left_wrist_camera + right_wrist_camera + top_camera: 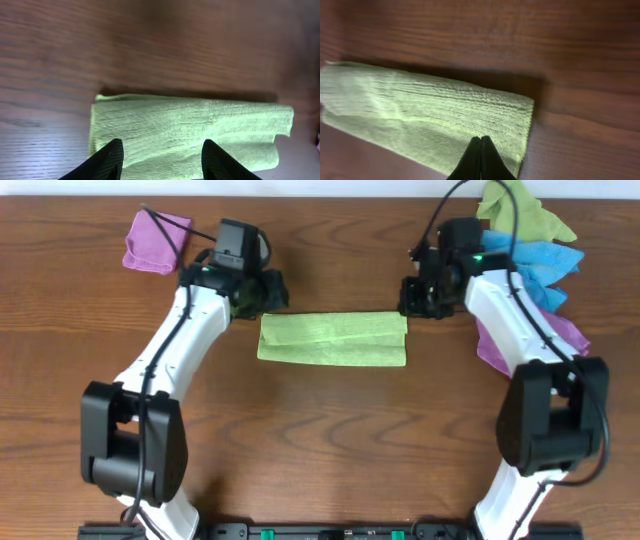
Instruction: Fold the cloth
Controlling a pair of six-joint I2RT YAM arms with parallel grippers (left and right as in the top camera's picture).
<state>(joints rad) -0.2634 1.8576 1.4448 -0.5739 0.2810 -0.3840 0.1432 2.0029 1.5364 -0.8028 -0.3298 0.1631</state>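
Observation:
A light green cloth (333, 339) lies on the wooden table as a long folded strip, its top layer reaching slightly past the layer below at the right end. My left gripper (268, 292) is at the cloth's far left corner; in the left wrist view its fingers (162, 145) are open and empty above the cloth (185, 127). My right gripper (408, 298) is at the far right corner; in the right wrist view its fingers (481, 137) are pressed together over the cloth (420, 115) near its right edge, with nothing seen between them.
A pink cloth (152, 242) lies at the back left. A pile of cloths sits at the back right: green (520, 215), blue (545, 265) and purple (560, 330), beside my right arm.

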